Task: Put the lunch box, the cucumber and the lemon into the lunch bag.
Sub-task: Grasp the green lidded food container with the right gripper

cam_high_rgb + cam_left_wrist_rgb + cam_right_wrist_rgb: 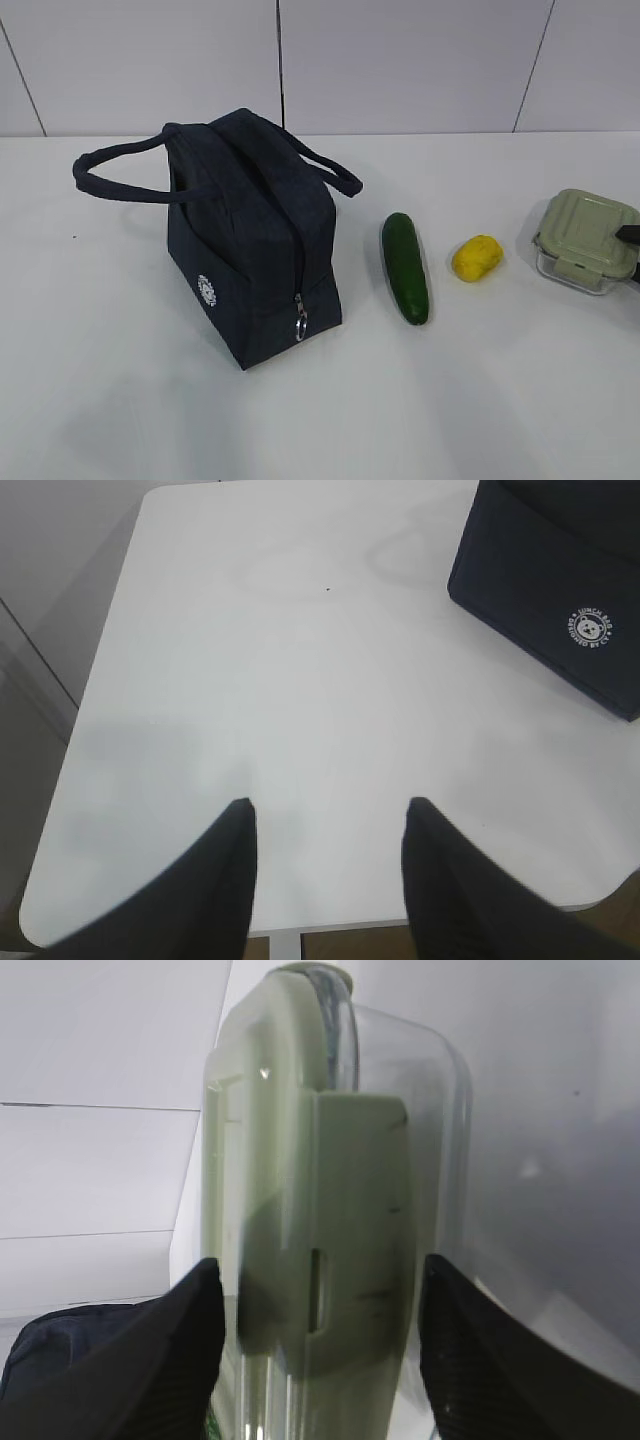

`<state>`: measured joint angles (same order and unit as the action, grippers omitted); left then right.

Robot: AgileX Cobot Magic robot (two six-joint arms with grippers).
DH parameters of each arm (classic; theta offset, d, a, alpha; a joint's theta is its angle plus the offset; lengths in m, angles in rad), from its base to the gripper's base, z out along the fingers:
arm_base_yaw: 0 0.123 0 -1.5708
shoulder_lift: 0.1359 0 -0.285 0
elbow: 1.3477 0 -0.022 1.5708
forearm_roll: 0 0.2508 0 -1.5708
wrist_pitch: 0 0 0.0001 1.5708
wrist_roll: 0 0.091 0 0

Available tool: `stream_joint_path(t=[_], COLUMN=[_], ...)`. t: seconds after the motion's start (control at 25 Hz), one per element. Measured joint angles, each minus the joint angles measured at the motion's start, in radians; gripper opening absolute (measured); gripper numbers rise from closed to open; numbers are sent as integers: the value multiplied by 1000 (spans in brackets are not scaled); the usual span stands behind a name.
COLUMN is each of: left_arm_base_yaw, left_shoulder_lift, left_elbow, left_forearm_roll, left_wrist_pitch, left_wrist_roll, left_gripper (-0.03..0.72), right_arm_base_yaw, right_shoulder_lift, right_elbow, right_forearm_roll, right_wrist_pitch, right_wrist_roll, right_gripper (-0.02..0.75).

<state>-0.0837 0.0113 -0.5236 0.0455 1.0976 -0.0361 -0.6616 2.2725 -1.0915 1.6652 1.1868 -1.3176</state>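
Sage-lidded lunch box point(320, 1240) sits between the right gripper's point(320, 1350) spread jaws, ungrasped; soon, closing; left gripper point(325, 865) open, idle.

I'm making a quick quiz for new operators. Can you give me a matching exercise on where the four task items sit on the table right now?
Things:
1. lunch bag
2. cucumber
3. lemon
4. lunch box

Places, as the exterior view shows them:
A. far right, between the right gripper's jaws
B. just right of the bag, lying lengthwise
C. left of centre, standing with its zipper open
D. between the cucumber and the lidded container

Pairs: 1-C, 2-B, 3-D, 4-A
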Motion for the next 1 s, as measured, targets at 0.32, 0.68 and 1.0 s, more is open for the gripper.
stream_joint_path(t=[0.32,0.68,1.0], left_arm_base_yaw=[0,0,0], left_shoulder_lift=[0,0,0], left_elbow=[0,0,0], left_forearm_roll=[0,0,0], left_wrist_pitch=[0,0,0], left_wrist_roll=[0,0,0], left_gripper=[341,341,341], right_arm_base_yaw=[0,0,0], right_shoulder_lift=[0,0,0], right_elbow=[-1,-1,-1], right_forearm_roll=[-2,-8,-9], right_wrist_pitch=[0,0,0], right_wrist_roll=[2,7,12], right_gripper=[456,390,389])
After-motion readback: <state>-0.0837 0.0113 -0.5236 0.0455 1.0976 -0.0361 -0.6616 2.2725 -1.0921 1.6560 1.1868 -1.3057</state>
